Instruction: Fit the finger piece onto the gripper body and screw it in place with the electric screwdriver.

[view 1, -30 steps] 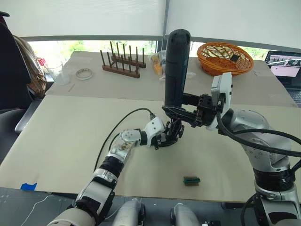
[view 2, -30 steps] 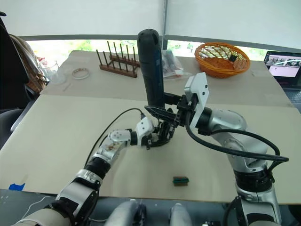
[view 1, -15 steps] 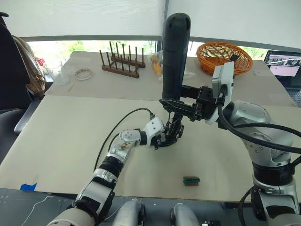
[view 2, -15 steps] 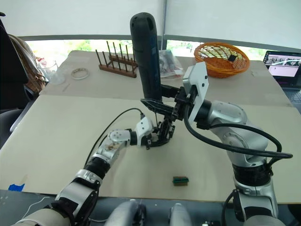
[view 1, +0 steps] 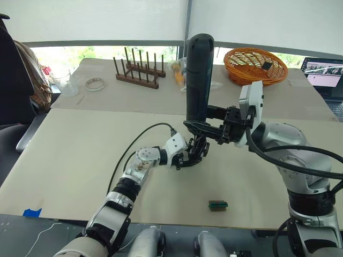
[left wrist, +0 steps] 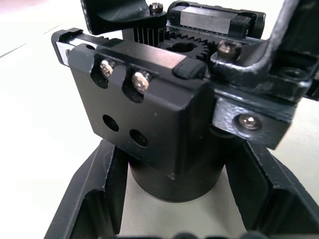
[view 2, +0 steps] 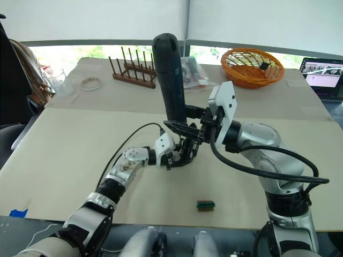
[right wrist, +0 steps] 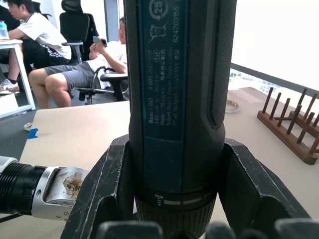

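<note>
Screwdriver (view 1: pixel 198 80) and gripper body (left wrist: pixel 164 129) were together at the middle of the near table: the electric screwdriver stood upright, rounded end up, clamped low on its barrel by the right gripper (view 1: pixel 206 127), whose two fingers pressed either side of the tool in the right wrist view. Directly below it, the gripper body sat on the table, held round its base by the left gripper (view 1: pixel 194 156), the black fingers (left wrist: pixel 94 199) closed against the round base on both sides. From the head views the lower end of the tool hung just above the body; the thin bit itself was too small to make out, so I could not tell whether it was touching a screw.

Judging by this, the step in hand was the screwing: lining the bit up over a screw head while the other arm steadied the part. Two screws (left wrist: pixel 141 80) showed on the body's upper face. Whether the finger piece was already seated on the body could not be told apart from the linkages.

The next move called for bringing the tool straight down, kept vertical, with the left hold firm so the body would not twist. A small green-and-black block (view 1: pixel 218 204) lay nearer, to the right, well apart.
</note>
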Robot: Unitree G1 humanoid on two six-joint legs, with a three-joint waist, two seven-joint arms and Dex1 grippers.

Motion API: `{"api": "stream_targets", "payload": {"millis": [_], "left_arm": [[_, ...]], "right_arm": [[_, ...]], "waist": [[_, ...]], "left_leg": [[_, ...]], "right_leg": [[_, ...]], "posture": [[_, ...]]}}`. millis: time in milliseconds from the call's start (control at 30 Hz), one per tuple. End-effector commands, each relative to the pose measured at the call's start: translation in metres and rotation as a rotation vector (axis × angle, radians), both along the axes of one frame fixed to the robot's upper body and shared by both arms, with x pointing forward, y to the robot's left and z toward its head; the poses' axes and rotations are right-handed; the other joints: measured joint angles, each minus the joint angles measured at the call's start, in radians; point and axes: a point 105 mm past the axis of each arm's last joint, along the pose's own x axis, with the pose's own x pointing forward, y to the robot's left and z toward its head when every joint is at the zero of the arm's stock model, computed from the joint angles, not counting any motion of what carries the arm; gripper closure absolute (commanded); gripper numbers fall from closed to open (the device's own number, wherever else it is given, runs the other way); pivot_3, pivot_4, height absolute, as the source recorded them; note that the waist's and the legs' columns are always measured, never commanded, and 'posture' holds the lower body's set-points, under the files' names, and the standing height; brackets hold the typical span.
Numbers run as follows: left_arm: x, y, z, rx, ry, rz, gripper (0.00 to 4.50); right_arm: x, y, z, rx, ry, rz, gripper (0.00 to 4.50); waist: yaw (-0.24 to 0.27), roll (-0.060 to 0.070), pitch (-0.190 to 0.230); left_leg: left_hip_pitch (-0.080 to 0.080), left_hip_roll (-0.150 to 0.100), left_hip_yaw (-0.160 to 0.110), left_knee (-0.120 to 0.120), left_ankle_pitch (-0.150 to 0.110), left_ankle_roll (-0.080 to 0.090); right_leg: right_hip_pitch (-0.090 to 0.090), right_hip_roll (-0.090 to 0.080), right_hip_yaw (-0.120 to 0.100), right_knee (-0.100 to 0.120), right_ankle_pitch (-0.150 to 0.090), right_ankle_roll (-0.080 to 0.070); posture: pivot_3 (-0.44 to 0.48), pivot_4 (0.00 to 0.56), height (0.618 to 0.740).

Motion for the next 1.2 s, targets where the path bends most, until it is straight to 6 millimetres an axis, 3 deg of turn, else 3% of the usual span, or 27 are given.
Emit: {"api": "stream_targets", "payload": {"millis": [33,367,1200], "left_arm": [[0.001,-0.004,0.012,-0.026,-0.044,-0.011,2.19],[0.001,-0.004,0.012,-0.026,-0.047,-0.012,2.19],[0.0,-0.005,0.014,-0.033,-0.05,-0.015,2.19]], "right_arm": [[-0.007,-0.003,0.024,0.052,-0.092,0.008,2.57],[-0.007,-0.002,0.028,0.043,-0.104,0.01,2.57],[-0.006,0.0,0.015,0.032,-0.088,0.004,2.57]], "waist": [[0.0,0.0,0.0],[0.0,0.0,0.0],[-0.001,0.0,0.0]], "left_leg": [[0.0,0.0,0.0,0.0,0.0,0.0],[0.0,0.0,0.0,0.0,0.0,0.0],[0.0,0.0,0.0,0.0,0.0,0.0]], "right_leg": [[0.0,0.0,0.0,0.0,0.0,0.0],[0.0,0.0,0.0,0.0,0.0,0.0],[0.0,0.0,0.0,0.0,0.0,0.0]], "posture": [[0.0,0.15,0.74],[0.0,0.15,0.74],[0.0,0.15,0.74]]}}
